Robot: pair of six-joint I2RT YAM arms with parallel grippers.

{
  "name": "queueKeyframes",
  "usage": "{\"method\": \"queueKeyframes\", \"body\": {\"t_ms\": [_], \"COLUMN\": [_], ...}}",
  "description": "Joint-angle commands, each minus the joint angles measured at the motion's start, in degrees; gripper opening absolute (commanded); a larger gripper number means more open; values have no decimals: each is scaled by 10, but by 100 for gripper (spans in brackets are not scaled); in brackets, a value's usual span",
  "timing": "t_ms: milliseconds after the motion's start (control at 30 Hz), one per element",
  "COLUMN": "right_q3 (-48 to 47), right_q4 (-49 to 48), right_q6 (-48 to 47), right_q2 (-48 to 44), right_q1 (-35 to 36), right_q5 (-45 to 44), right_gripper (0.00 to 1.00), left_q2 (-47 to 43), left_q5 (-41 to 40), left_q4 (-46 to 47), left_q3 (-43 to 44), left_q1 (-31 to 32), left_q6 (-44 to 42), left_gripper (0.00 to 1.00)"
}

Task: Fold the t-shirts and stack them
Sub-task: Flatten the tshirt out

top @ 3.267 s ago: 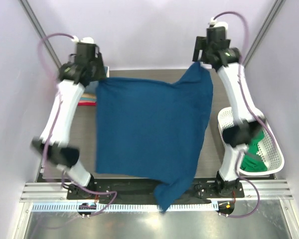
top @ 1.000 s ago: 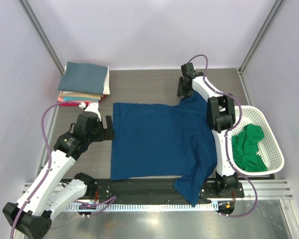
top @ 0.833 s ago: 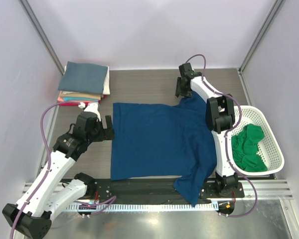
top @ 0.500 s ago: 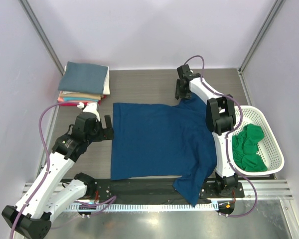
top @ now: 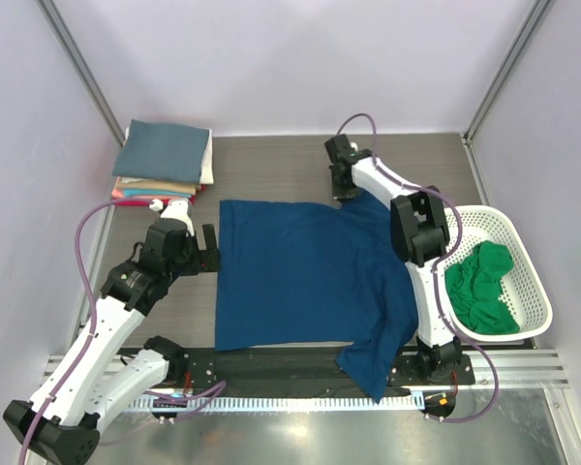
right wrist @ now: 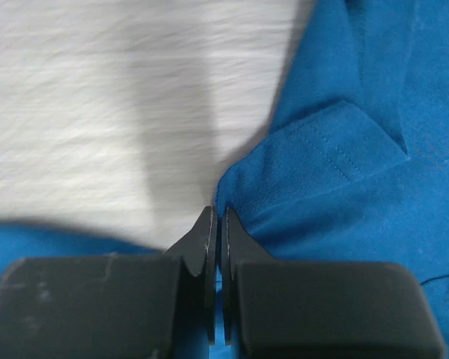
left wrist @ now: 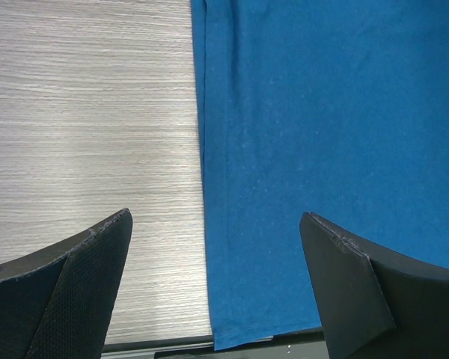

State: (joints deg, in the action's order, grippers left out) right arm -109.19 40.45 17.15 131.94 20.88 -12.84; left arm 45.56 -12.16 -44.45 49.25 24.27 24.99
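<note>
At far sleeve | right tool (right wrist: 216, 212) clenched, tips touching navy t-shirt (top: 310, 271) | left tool (left wrist: 215, 217) released, wide

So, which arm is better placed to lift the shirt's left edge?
Left. The left gripper hovers, jaws open, over the blue t-shirt's edge; the right gripper is shut at the far sleeve.

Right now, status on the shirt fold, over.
Left tool open over navy shirt hem. Right tool shut at its sleeve. Shirt spread out, that sleeve bunched, nothing on it.
</note>
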Motion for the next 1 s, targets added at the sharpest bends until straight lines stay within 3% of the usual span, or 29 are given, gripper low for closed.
{"method": "queueKeyframes", "body": {"t_ms": [0, 67, 100, 167, 200, 233, 367, 567, 733, 967], "right_q3": [-30, -35, -35, -28, -16, -9, 28, 108, 82, 35], "right_q4": [-5, -5, -5, -5, -14, -20, -51, -104, -112, -123], "right_q6": [-49, -75, -75, -70, -69, -69, -59, -12, 2, 25], "right_q2": [-45, -36, -29, -31, -33, -41, -79, -147, -115, -62], "right_q1": [75, 105, 110, 112, 112, 112, 109, 37, -24, -37], "right_q5": [-59, -85, -97, -118, -126, -134, -197, -59, 40, 115], "right_gripper": [1, 1, 22, 39, 66, 76, 92, 94, 90, 77], "left_q2": [-11, -11, -10, -10, -8, -8, -2, 1, 8, 15], "left_q5": [-13, -14, -14, -14, -15, -14, -14, -17, -18, -21], "left_q4": [16, 16, 16, 16, 16, 16, 16, 16, 16, 14], "left_q3": [1, 1, 1, 1, 1, 1, 1, 0, 1, 1], "left_q1": [2, 2, 2, 2, 2, 2, 2, 2, 2, 1], "left_q6": [-7, -7, -7, -6, -6, -6, -6, -5, -4, -3], "left_gripper": [93, 93, 93, 93, 93, 93, 93, 93, 93, 93]}}
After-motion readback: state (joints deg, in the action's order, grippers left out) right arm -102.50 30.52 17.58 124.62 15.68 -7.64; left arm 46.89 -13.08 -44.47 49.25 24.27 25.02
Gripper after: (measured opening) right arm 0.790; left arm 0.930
